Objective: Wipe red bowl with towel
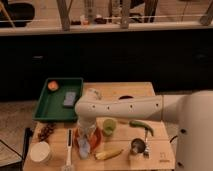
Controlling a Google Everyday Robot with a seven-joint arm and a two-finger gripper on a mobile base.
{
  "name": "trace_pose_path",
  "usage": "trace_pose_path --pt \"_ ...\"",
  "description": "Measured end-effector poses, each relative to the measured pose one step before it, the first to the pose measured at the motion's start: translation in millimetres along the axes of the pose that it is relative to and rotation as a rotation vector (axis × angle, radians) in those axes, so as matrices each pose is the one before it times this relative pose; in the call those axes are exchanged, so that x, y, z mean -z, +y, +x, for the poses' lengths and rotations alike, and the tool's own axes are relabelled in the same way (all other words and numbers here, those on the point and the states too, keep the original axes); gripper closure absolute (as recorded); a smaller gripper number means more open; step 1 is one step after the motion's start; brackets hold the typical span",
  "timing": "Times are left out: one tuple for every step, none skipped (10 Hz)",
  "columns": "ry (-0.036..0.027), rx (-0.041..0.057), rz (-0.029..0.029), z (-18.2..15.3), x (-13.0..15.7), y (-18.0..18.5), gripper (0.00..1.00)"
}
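The red bowl (98, 140) sits on the wooden table (125, 92) at the front left, mostly covered by my gripper and the towel. My gripper (86, 136) points down into the bowl's left side, shut on the light grey-blue towel (85, 146). The towel hangs from the gripper and lies over the bowl's front rim. My white arm (125, 107) reaches in from the right across the table's middle.
A green cup (109, 126) stands right beside the bowl. A banana (108, 154), a metal cup (138, 146) and a green pepper (140, 125) lie to the right. Grapes (46, 131), a white bowl (40, 151) and a white utensil (68, 147) lie to the left. A green tray (50, 107) is at the back left.
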Motion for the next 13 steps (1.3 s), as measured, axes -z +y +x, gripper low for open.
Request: trace_pose_path --pt "0.01445 -0.01693 0.00327 1.05 5.31 11.14 1.00" --pt "0.01716 -0.01980 0.00328 5.63 6.17 10.30 1.00" --pt "0.01413 -0.01394 0.00194 6.36 5.03 4.83 1.00" --pt "0.01117 -0.00768 0.00213 6.65 3.78 0.83 1.00" --pt "0.00938 -0.00855 0.00106 8.61 3.38 1.55 1.00" --pt "0.01101 -0.01096 -0.00243 14.52 4.06 1.32 1.00" --pt "0.00598 -0.00005 0.00349 8.48 1.85 -3.19 1.00" --pt "0.00269 0.00218 0.00198 6.62 0.59 -3.53 1.00" --pt "0.00087 0.01207 -0.00017 6.72 -0.58 -8.83 1.00" --pt "-0.00025 0.02005 0.00417 3.58 -1.85 -13.19 1.00" --pt "-0.00518 0.02799 0.00019 -0.25 -2.66 -15.14 1.00" --pt "-0.00679 0.02150 -0.00212 -1.50 -2.85 -10.00 1.00" --pt "-0.01320 0.04439 0.00433 -2.56 -4.92 -18.96 1.00"
